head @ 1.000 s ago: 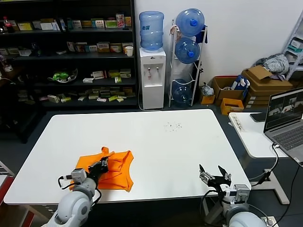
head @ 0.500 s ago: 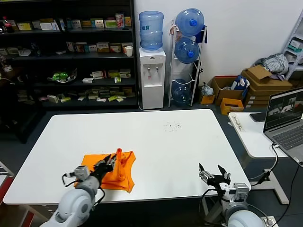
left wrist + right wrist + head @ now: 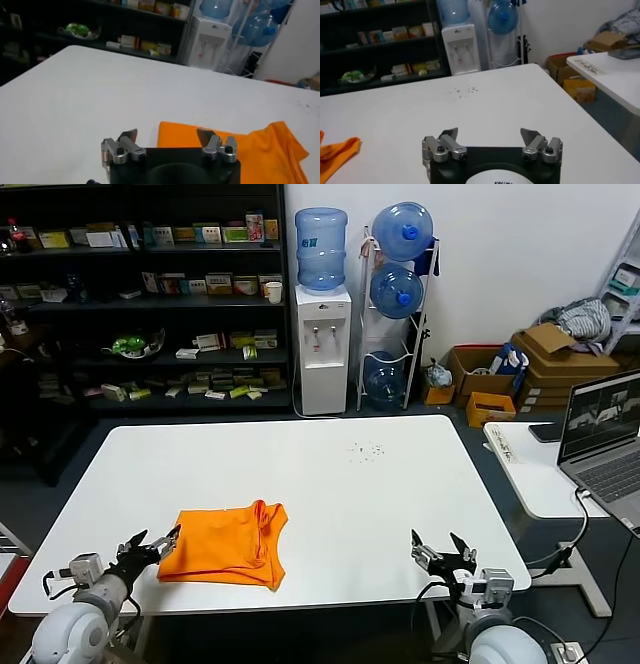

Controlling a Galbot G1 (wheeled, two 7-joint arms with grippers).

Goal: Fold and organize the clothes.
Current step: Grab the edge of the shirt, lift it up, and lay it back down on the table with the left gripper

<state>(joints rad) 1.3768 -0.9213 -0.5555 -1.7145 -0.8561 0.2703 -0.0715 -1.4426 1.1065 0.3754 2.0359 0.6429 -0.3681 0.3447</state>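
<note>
The orange T-shirt (image 3: 228, 544) lies folded into a rough rectangle on the white table (image 3: 300, 474), near its front left. No lettering shows. My left gripper (image 3: 152, 542) is open and empty, just left of the shirt's edge. In the left wrist view the shirt (image 3: 260, 150) lies just beyond my open left gripper (image 3: 168, 134). My right gripper (image 3: 438, 546) is open and empty at the table's front right edge, far from the shirt. In the right wrist view, my right gripper (image 3: 490, 133) is open over bare table and a corner of the shirt (image 3: 335, 152) shows at the edge.
A side desk (image 3: 530, 464) with a laptop (image 3: 605, 434) stands to the right. Behind the table are a water dispenser (image 3: 323, 344), a bottle rack (image 3: 397, 294) and dark shelves (image 3: 150, 294). Small dark specks (image 3: 365, 450) lie on the table's far part.
My left gripper let go of the shirt and pulled back to the left and toward the front edge. The raised fold has dropped flat onto the shirt. The right arm has barely moved.
</note>
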